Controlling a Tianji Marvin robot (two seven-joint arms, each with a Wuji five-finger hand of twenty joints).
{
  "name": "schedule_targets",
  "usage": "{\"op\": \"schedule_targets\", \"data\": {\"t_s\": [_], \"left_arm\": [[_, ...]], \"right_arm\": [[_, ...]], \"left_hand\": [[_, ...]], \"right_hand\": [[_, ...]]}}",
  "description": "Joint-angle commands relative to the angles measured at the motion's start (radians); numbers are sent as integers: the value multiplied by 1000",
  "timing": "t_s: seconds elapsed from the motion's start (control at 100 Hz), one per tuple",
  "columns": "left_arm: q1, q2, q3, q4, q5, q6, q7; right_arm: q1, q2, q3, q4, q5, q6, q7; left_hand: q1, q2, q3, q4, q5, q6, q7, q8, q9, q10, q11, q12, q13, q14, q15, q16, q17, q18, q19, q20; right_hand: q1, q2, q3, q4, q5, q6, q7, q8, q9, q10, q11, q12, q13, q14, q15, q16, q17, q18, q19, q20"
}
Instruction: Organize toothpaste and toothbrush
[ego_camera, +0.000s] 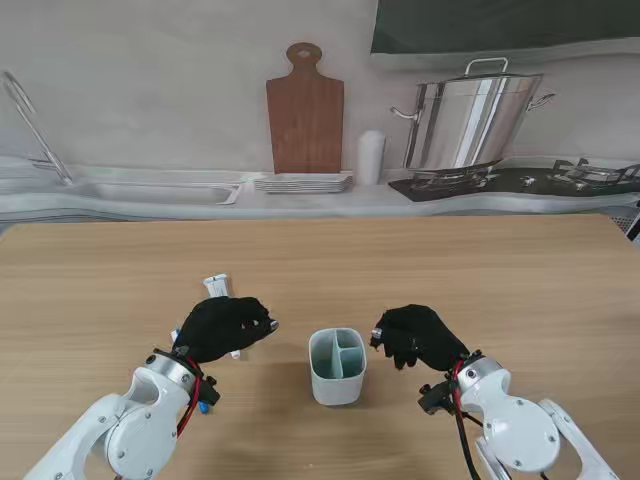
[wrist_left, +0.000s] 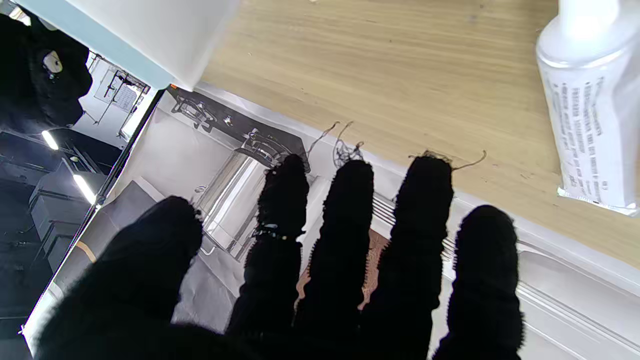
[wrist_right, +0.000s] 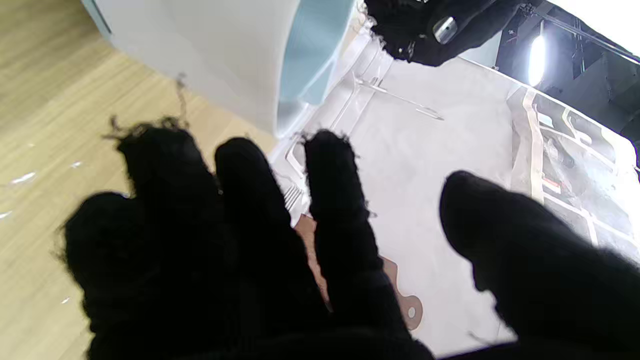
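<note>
A divided holder (ego_camera: 337, 366) is seen between both hands, nothing visible inside. The left hand (ego_camera: 222, 328) is spread, ungrasping, over a toothpaste tube (ego_camera: 218, 286); the right hand (ego_camera: 418, 336) is likewise released.

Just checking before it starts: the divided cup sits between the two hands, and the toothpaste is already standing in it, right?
Not quite. The cup does sit between the left hand and the right hand, but its compartments are empty. The stand view shows the toothpaste lying on the table by the left hand.

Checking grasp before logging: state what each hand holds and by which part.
Nothing is held. The left hand hovers over the toothpaste tube with fingers spread; the right hand is open beside the cup.
</note>
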Motion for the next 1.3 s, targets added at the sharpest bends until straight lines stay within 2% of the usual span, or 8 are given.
{"op": "schedule_targets", "data": {"t_s": [0.0, 0.56, 0.6, 0.65, 0.75, 0.87, 1.11, 1.29], "left_arm": [[5, -2, 1, -13, -2, -3, -18], [6, -2, -12, -20, 6, 15, -14], [5, -3, -15, -19, -4, 12, -20], [2, -7, -11, -15, -48, 10, -20], [7, 0, -23, -22, 25, 15, -19], [4, 1, -37, -26, 21, 19, -27], [6, 27, -140, -88, 97, -47, -156], [-23, 47, -206, -94, 125, -141, -255]], "right_arm": [[-12, -3, -2, -3, 0, 0, 19], [5, -2, -5, 5, 7, 4, 31], [5, -2, -6, 5, 5, 6, 30], [5, -2, -6, 4, 2, 9, 28], [3, -2, -6, 3, -1, 13, 27], [-2, -3, -5, 1, -3, 12, 22], [-2, -4, -1, 1, -2, 13, 20], [-3, -4, 0, 1, -3, 13, 20]], "left_hand": [[24, 17, -13, -19, -35, -25, 0, 12, -11, -11, -7, 4, 8, -13, 4, 19, -9, -5, 15, 6], [24, 16, -12, -18, -44, -21, -12, 9, -21, -10, -15, 1, 2, -11, -1, 20, -12, -5, 13, 8], [17, 23, -17, -21, -51, -30, -15, 10, -23, -21, -16, 0, 4, -25, -1, 20, -6, -15, 16, 8], [37, 6, -9, -17, -46, -6, -19, 8, -30, 11, -20, -1, -13, 9, -8, 20, -38, 9, 3, 7], [16, 11, -18, -26, -63, -37, -29, 11, -35, -30, -28, -5, -5, -36, -13, 14, -15, -22, 11, 10], [27, -9, -19, -25, -71, -23, -43, 12, -57, -14, -43, -10, -27, -18, -32, 9, -41, -8, -6, 5], [15, -6, -24, -22, -133, -33, -89, 20, -157, -34, -93, -28, -102, -46, -90, -7, -86, -28, -35, -3], [4, -41, 7, -15, -260, -55, -141, 52, -341, -68, -142, -56, -246, -73, -200, -51, -179, -44, -124, -32]], "right_hand": [[4, -9, 3, -3, -15, -17, 5, -1, 0, 55, -6, -14, 11, 69, 2, -14, -20, 113, -7, 16], [4, -12, 1, -11, -17, -26, 12, 5, -9, 52, -6, -14, 11, 68, -9, -9, -35, 113, -13, 37], [4, -15, 1, -12, -19, -29, 12, 5, -9, 53, -5, -13, 12, 68, -10, -9, -35, 113, -14, 39], [5, -16, 2, -12, -19, -29, 13, 5, -10, 54, -5, -13, 11, 68, -11, -9, -35, 113, -15, 41], [4, -14, 2, -12, -20, -30, 13, 5, -12, 52, -5, -13, 11, 69, -13, -8, -35, 113, -16, 43], [7, -24, 4, -14, -23, -35, 19, 8, -11, 54, -3, -12, 12, 68, -12, -6, -35, 113, -17, 47], [6, -24, 5, -16, -26, -35, 20, 8, -16, 53, -1, -10, 12, 70, -14, -4, -35, 113, -18, 51], [6, -25, 6, -17, -27, -36, 20, 7, -15, 52, 1, -9, 12, 67, -13, -3, -38, 113, -19, 54]]}}
